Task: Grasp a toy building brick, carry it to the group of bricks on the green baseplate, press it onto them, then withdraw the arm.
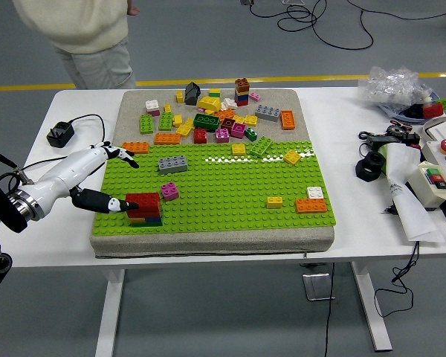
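My left hand (89,178): glossy white shell, black-tipped fingers splayed, holding nothing, thumb tip touching the red brick (143,201). That studded rectangular brick tops a stack of bricks at the near-left corner of the knobbly green baseplate (223,197) on the white table (357,223).

The green baseplate (230,186) is hard studded plastic with a glare along its far edge, lying on a rough, matt, greyish woven cloth pad (208,242). The loose bricks (208,119) scattered on the cloth beyond it are smooth, glossy plastic, like the red-topped brick stack (144,209) at its near left corner. The left hand (89,178) beside that stack has a smooth white shell and dark fingertips, and the table (372,223) is smooth matt white.
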Robot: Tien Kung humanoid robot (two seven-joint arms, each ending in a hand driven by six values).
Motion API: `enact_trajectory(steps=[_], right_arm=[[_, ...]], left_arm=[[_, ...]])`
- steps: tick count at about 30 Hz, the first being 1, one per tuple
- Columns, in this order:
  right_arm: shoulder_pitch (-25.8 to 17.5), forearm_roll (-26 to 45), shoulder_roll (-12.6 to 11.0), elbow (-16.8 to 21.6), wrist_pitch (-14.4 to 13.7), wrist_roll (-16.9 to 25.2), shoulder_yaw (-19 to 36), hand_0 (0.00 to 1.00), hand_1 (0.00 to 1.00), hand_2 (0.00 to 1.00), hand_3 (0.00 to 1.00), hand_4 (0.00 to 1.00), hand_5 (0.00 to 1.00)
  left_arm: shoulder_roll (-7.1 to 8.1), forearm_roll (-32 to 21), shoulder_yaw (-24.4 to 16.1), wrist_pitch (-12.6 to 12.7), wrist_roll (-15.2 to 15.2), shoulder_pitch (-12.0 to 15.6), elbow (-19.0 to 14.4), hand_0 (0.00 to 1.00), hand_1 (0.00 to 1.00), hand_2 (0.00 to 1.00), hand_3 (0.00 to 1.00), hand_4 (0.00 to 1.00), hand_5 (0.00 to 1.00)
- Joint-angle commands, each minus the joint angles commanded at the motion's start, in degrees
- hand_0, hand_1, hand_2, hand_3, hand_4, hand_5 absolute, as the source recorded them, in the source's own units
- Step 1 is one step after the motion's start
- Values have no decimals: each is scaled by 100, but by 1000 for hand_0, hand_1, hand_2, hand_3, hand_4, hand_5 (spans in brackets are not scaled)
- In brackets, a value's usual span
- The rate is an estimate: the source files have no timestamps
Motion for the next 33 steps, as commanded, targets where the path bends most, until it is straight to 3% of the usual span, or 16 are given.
enact_trajectory(steps=[4,5,19,33], right_arm=[[0,2,-1,0,0,-1,1,767,715,758,736,961,696],[0,6,-2,0,-1,-2,1,768,715,758,735,962,696],[23,46,-2,0,-3,-1,5,769,714,758,735,962,697],[22,52,-3,0,-1,1,16,768,713,758,732,963,697]], left_arm=[[-10,132,17,-37,26,3,19,998,945,933,659,998,489],[-26,245,27,-63,41,0,33,998,977,966,655,998,548],[-126,404,332,-229,66,-60,281,998,998,998,667,998,564],[-161,420,426,-304,77,-24,296,998,998,998,658,998,586]])
